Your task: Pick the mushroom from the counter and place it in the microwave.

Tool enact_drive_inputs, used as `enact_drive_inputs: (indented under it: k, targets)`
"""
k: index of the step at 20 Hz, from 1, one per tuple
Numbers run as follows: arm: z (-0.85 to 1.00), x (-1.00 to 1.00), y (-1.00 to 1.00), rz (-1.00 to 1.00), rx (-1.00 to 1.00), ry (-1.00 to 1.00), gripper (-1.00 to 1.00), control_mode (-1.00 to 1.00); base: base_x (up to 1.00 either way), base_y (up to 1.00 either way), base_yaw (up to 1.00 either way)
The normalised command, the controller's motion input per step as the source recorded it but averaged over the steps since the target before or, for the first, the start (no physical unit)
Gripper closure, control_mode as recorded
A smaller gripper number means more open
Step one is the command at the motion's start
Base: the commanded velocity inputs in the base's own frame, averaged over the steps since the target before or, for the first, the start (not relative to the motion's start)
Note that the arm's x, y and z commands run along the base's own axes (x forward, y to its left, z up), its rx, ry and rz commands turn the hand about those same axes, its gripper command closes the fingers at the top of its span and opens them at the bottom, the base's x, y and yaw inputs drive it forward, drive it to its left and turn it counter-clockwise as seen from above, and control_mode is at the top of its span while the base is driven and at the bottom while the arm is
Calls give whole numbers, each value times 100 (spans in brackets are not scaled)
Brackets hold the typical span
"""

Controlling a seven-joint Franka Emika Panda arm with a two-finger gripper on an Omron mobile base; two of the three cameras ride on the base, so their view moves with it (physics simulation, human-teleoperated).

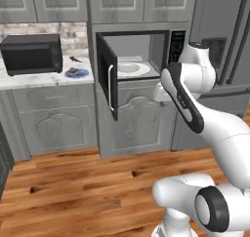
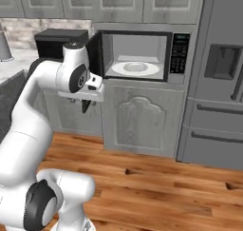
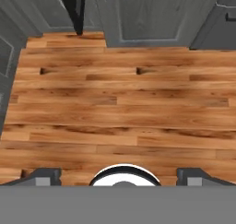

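The two-finger tool (image 3: 118,174) hangs over the wooden plank floor (image 3: 120,103) with its dark tips spread wide and nothing between them, in front of the one grey built-in microwave (image 1: 139,55), whose black-framed door (image 1: 107,77) stands open. Left of that microwave, on the white marble tabletop (image 1: 29,78), one small brown mushroom (image 1: 73,71) rests on one blue plate (image 1: 78,74), beside one black countertop box (image 1: 31,53). Inside the microwave lies one round white turntable (image 2: 135,68).

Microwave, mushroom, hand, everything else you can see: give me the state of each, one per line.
Microwave: door swung open, white turntable plate bare.
Mushroom: on a blue plate on the counter, not picked up.
Hand: open, holding nothing, pointing down at the wood floor.
Black countertop box: shut.
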Motion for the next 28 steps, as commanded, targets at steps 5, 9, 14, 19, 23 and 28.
enact_drive_inputs:
  k: [5,9,14,19,23,28]
  targets:
    - [0,0,0,0,0,0,-100,100,-10,100,0]
    - [0,0,0,0,0,0,-100,100,9,100,-3]
    - [0,0,0,0,0,0,-100,100,95,94,-12]
    - [0,0,0,0,0,0,-100,100,100,46,-1]
    - [0,0,0,0,0,0,-100,100,100,32,0]
    - [0,0,0,0,0,0,-100,100,100,2,0]
